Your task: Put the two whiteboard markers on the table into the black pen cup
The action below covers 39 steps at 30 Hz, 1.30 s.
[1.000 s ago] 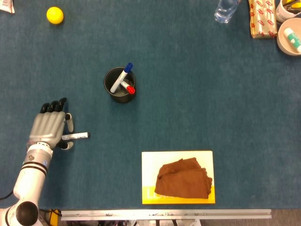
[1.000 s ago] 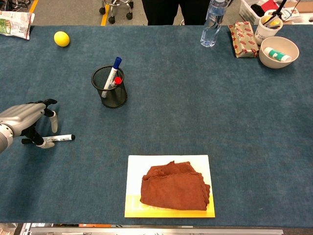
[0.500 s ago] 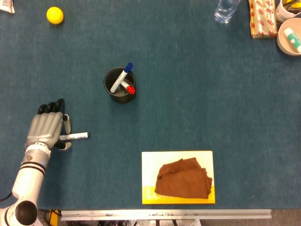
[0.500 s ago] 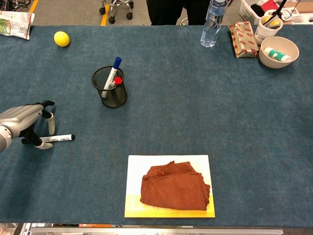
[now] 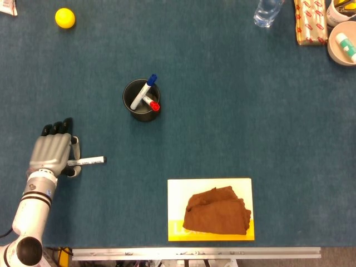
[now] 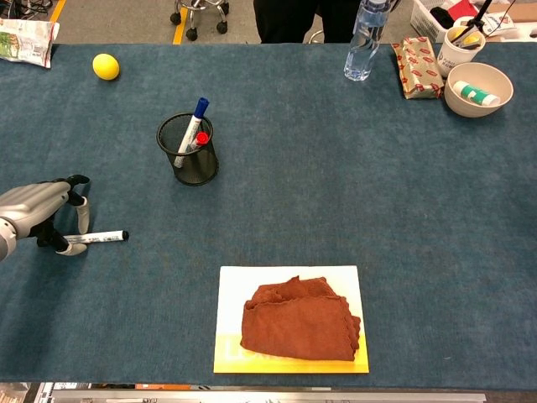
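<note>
- The left hand [image 5: 53,153] is seen at the lower left of the head view, fingers lowered around the near end of a black-capped whiteboard marker [image 5: 89,161] that lies flat on the table [image 5: 233,111]; whether the marker is actually clamped or merely touched cannot be told from either view
- The black pen cup [image 5: 141,100] is shown upright above and to the right of that hand, well apart from it, with a blue-capped marker [image 5: 144,92] and a red-capped marker [image 5: 152,104] already standing inside
- The right hand is not shown in either view
- A slip is judged the main risk: the marker is taken near one end, so it may pivot or roll off the fingers when lifted
- A second risk is judged at the cup: the mesh cup looks light and already holds two markers, so a marker brought in at a slant may catch the rim or tip it over
- The table is covered in dark blue cloth; a brown cloth [image 5: 216,211] on a yellow-edged board [image 5: 177,189], a yellow ball [image 5: 64,18], a water bottle [image 6: 367,34], a wrapped packet [image 6: 415,55] and a bowl [image 6: 478,88] are spread around it
- A standing person's legs and a wheeled stool base are visible beyond the far edge in the chest view
</note>
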### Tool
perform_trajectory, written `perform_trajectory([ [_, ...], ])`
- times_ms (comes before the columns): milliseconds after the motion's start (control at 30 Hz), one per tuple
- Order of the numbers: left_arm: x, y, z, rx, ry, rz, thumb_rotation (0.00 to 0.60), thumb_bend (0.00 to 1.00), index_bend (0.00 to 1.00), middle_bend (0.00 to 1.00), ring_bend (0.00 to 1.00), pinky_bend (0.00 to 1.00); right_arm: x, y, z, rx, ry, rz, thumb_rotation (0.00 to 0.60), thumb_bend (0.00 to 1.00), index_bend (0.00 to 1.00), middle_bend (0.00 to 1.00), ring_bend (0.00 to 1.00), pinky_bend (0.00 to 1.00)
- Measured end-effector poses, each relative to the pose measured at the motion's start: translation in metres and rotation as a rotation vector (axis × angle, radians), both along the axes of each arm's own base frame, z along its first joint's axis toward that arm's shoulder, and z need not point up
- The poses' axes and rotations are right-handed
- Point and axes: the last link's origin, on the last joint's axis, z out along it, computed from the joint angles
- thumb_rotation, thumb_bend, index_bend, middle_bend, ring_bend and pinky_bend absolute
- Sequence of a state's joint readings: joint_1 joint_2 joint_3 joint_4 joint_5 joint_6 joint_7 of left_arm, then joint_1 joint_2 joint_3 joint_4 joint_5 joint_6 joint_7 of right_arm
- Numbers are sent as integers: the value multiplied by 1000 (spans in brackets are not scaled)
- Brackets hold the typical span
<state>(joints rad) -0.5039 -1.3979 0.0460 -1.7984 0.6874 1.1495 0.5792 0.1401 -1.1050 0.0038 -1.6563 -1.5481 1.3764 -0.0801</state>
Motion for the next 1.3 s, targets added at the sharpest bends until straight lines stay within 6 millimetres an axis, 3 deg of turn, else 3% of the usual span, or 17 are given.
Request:
perform_trajectory([
  [700, -2, -2, 0, 5, 4, -12, 600, 290, 632, 0, 0, 0, 1, 0, 2, -5, -3, 5, 600, 0, 396, 365, 267, 399],
  [1300, 29, 7, 24, 101, -57, -84, 600, 291, 653, 18, 0, 0, 2, 1, 3, -10, -7, 10, 600, 0, 396, 365, 267, 399],
])
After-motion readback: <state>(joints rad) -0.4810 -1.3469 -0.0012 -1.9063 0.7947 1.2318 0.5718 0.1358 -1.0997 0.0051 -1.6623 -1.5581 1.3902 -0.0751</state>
